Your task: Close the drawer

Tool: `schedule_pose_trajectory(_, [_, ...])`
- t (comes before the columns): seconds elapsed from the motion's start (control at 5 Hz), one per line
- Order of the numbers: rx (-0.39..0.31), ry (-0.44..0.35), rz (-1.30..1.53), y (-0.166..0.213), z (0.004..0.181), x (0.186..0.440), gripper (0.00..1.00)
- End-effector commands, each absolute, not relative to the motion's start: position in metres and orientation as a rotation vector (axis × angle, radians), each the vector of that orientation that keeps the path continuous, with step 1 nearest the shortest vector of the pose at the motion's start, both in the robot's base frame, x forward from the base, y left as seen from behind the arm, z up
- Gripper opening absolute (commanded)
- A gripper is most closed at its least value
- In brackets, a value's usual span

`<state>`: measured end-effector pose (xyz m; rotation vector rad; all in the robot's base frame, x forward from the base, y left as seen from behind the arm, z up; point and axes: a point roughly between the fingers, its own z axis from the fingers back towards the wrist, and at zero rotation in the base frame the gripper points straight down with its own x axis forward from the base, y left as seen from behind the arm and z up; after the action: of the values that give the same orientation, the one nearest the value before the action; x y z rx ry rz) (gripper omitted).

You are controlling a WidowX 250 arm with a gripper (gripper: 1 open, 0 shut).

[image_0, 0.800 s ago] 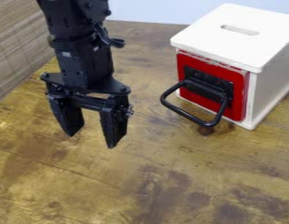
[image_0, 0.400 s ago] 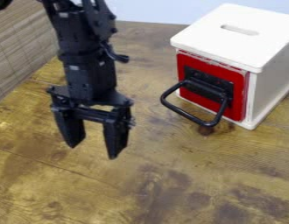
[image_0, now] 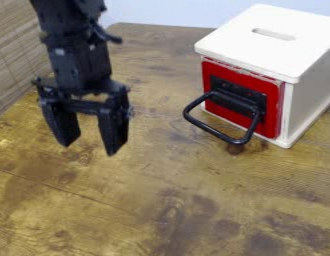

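Note:
The red drawer (image_0: 236, 98) sits in the front face of a white boxy cabinet (image_0: 271, 42) at the upper right, its large black loop handle (image_0: 221, 118) jutting toward the table's middle. The red front looks almost flush with the cabinet face. My black gripper (image_0: 85, 138) hangs over the wooden table at the left, well apart from the handle. Its two fingers (image_0: 113, 128) point down, spread apart with nothing between them.
The cabinet has a slot in its white top (image_0: 275, 34). A wood-panelled wall (image_0: 13, 50) runs along the left edge. The wooden table (image_0: 181, 205) stretches across the foreground.
The gripper has moved left and slightly back, away from the drawer handle, staying open. The drawer and cabinet have not moved.

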<state>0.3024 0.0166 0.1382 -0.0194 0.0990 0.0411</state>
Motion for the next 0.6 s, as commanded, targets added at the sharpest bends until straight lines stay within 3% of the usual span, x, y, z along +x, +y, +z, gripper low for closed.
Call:
schedule_pose_trajectory(0.0, [0.016, 0.017, -0.03, -0.002, 0.153, 0.312, 1.0])
schedule_pose_trajectory(0.2, [0.044, 0.043, -0.068, -0.02, 0.145, 0.312, 1.0])
schedule_pose_trajectory(0.4, [0.04, 0.039, -0.1, -0.004, 0.129, 0.302, 1.0])
